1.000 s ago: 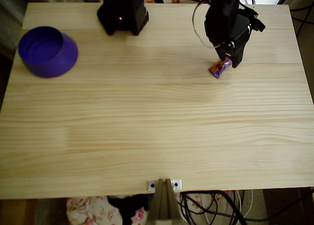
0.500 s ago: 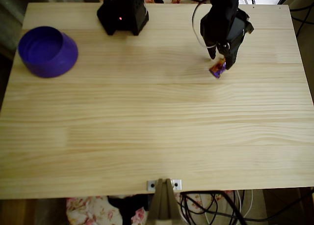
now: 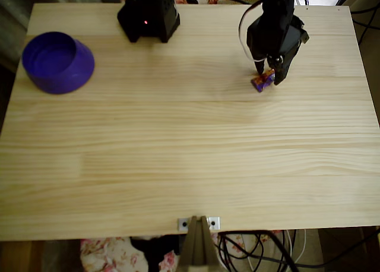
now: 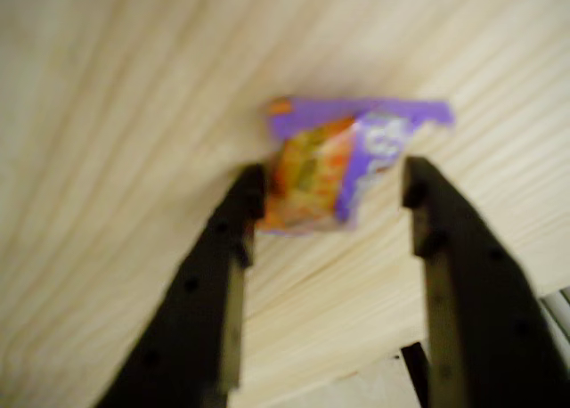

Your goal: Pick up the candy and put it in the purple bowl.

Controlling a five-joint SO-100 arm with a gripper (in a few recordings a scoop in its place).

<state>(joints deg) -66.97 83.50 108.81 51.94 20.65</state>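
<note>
Lowered since before, end effector (image 4: pixel 331 190) astride candy (image 4: pixel 343 161)

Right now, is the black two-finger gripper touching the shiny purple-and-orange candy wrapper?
Touching, partly. In the wrist view the gripper is open around the candy; the left finger meets the wrapper, the right stands clear.

The black arm reaches down at the table's far right, its tool (image 3: pixel 268 76) (image 4: pixel 331 190) spread apart.
</note>
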